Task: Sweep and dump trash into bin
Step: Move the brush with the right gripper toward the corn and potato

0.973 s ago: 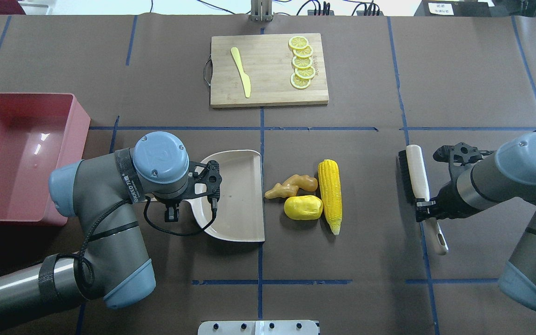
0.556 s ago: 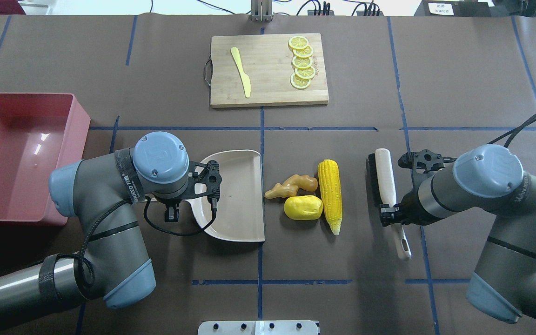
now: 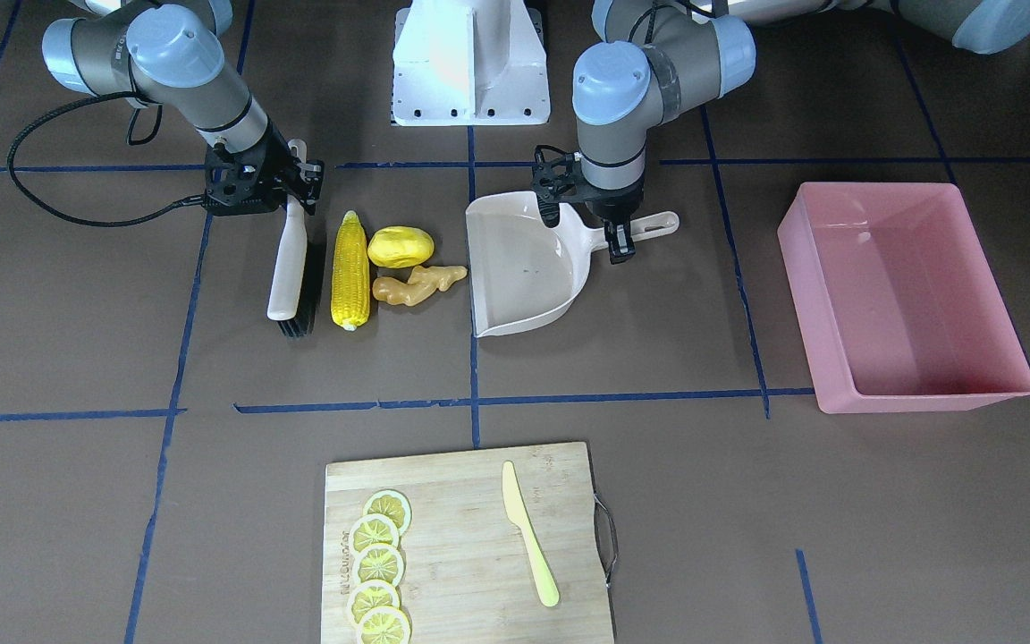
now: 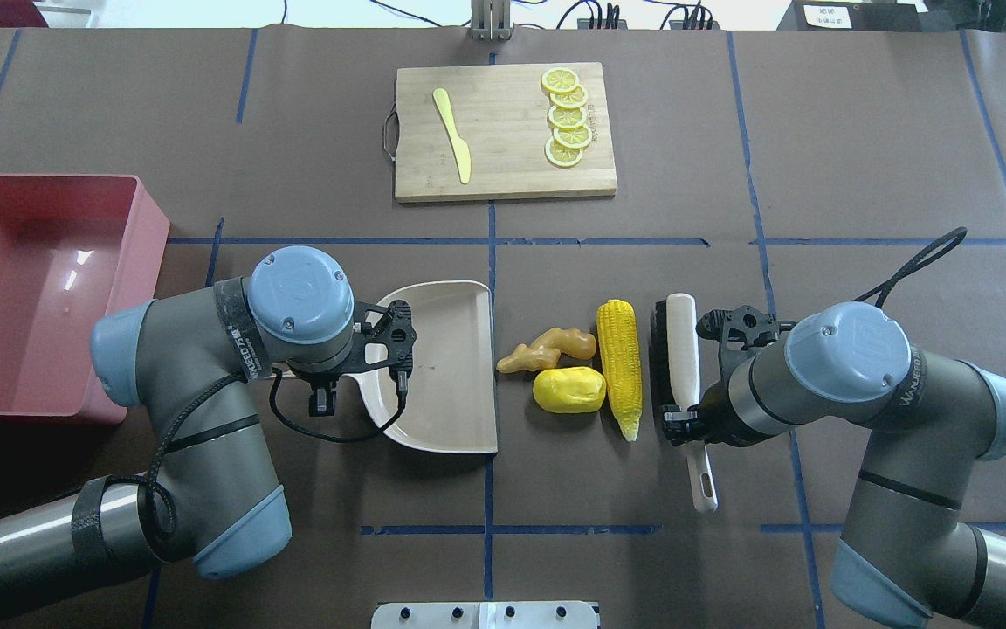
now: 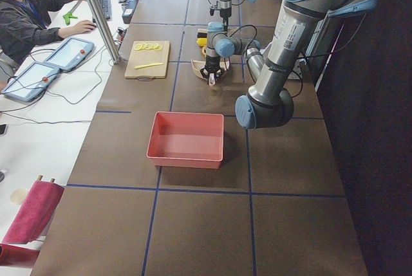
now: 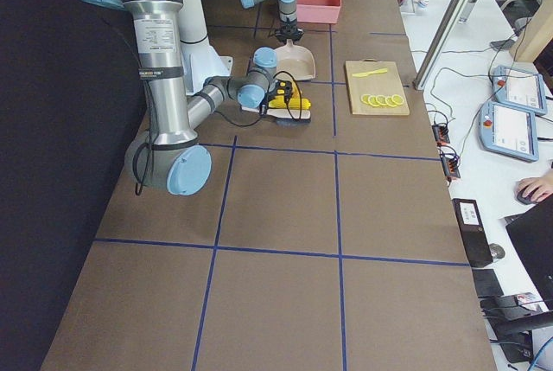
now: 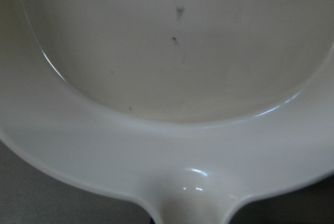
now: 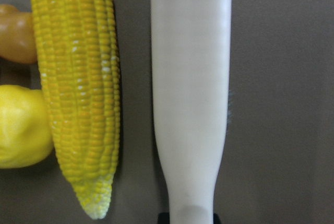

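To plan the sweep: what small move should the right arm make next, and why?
Probably slide the brush sideways against the corn cob, toward the dustpan. Its bristles face the cob close beside it, and the potato and ginger root lie between cob and the pan's open edge.

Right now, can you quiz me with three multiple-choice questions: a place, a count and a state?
1. Where is the brush? A beside the corn cob, on its side away from the dustpan; B in the pink bin; C inside the dustpan.
2. How many lemon slices lie on the cutting board? A three; B five; C seven.
3. The right gripper is: A open; B shut on the brush handle; C holding the corn cob.
Answers: A, bristles face the cob; B, five overlap in a row; B, it clamps the handle.
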